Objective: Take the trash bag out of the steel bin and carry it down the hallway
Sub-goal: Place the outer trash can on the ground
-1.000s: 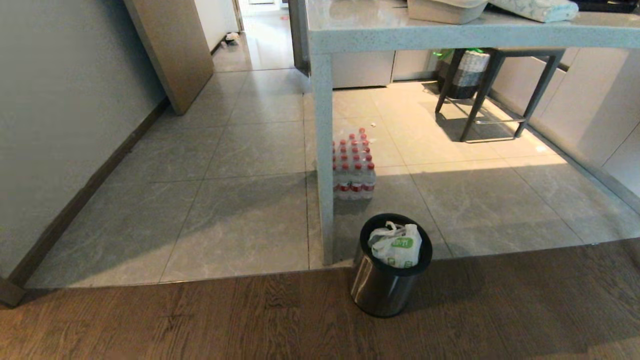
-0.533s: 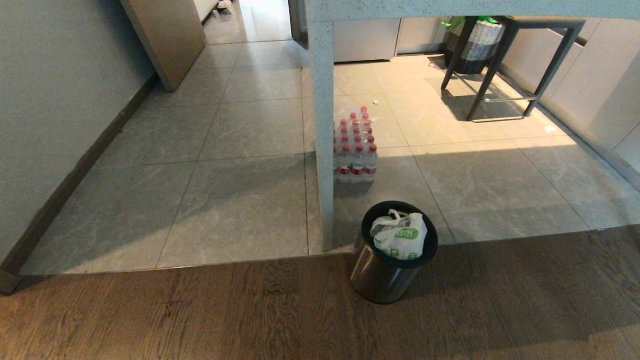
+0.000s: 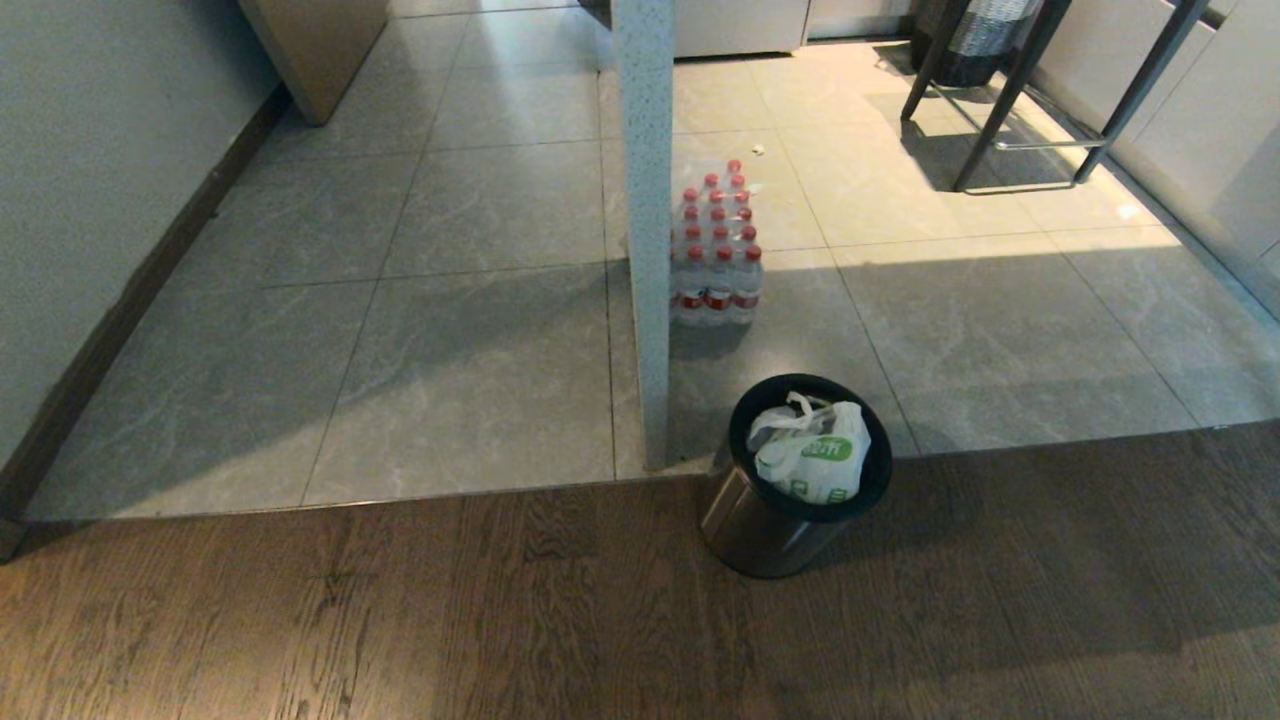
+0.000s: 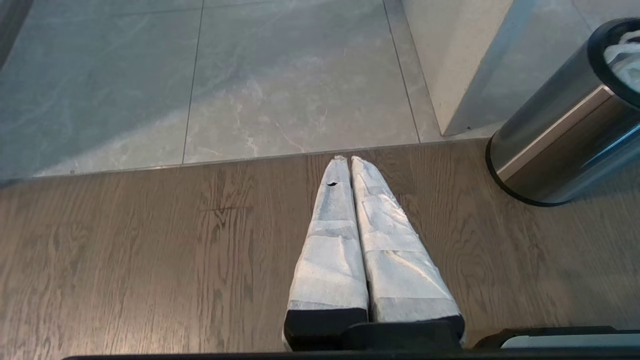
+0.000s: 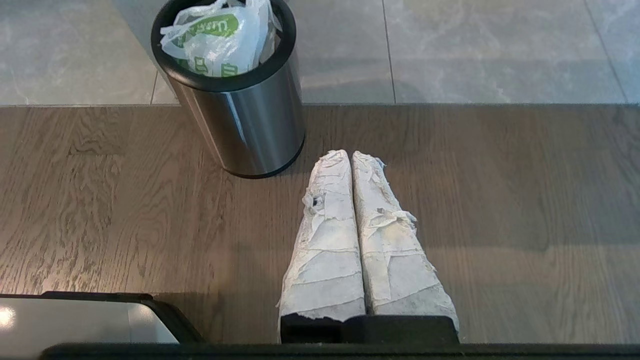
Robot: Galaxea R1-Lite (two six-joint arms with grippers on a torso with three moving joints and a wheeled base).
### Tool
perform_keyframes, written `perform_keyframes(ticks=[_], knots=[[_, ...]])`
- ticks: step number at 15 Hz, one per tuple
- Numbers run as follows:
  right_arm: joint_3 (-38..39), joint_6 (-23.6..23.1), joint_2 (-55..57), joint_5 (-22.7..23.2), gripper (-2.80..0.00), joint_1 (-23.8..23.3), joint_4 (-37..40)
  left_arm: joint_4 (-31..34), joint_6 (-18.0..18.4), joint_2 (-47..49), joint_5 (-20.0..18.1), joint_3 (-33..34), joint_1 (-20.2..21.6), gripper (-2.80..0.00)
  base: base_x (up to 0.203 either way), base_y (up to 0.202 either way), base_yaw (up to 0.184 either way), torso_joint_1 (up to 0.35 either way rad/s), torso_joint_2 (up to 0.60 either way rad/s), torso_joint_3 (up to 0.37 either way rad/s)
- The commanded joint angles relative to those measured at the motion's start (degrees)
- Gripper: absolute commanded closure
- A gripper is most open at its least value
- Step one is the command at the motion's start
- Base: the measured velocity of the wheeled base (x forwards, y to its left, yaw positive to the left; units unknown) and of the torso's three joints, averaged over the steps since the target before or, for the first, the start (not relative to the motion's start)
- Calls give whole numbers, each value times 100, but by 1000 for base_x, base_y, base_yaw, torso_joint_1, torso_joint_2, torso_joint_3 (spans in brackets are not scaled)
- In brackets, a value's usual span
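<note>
A small shiny steel bin (image 3: pixel 760 525) with a black rim stands on the wooden floor by the tile edge. Inside it sits the white trash bag (image 3: pixel 812 460) with green print, its loops poking above the rim. In the right wrist view the bin (image 5: pixel 250 125) and bag (image 5: pixel 220 40) lie just ahead and to one side of my right gripper (image 5: pixel 350 154), which is shut and empty. My left gripper (image 4: pixel 348 159) is also shut and empty over the wood, with the bin (image 4: pixel 565 145) off to its side. Neither arm shows in the head view. Grey hallway tiles (image 3: pixel 460 200) stretch beyond.
A speckled stone counter leg (image 3: pixel 648 230) stands right beside the bin. A shrink-wrapped pack of red-capped water bottles (image 3: pixel 715 245) sits behind it. A dark metal stool (image 3: pixel 1050 90) stands at the far right. A grey wall with dark skirting (image 3: pixel 110 320) runs along the left.
The whole head view has tilted downward: the countertop and far hallway have slid out of the top and the bin sits higher in the picture. Nothing on the floor has moved.
</note>
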Motion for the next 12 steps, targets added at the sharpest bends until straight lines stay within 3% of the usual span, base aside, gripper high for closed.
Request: perform_keyframes(ticks=[1, 3, 5, 8, 12], knots=[[-14, 10, -1, -7, 0, 1, 44, 0, -2, -11, -1, 9, 0, 0, 0, 0, 0, 6, 0, -112], [-19, 36, -2, -44, 0, 1, -21, 0, -2, -11, 3, 4, 0, 0, 0, 0, 0, 5, 5, -41], [-675, 9, 141, -48, 0, -1, 151, 0, -2, -11, 0, 5, 0, 0, 0, 0, 0, 0, 0, 0], [-2764, 52, 1386, 30, 0, 3, 1116, 0, -2, -11, -2, 9, 0, 0, 0, 0, 0, 0, 0, 0], [-5234, 159, 4342, 533, 0, 54, 2578, 0, -2, -11, -2, 9, 0, 0, 0, 0, 0, 0, 0, 0]])
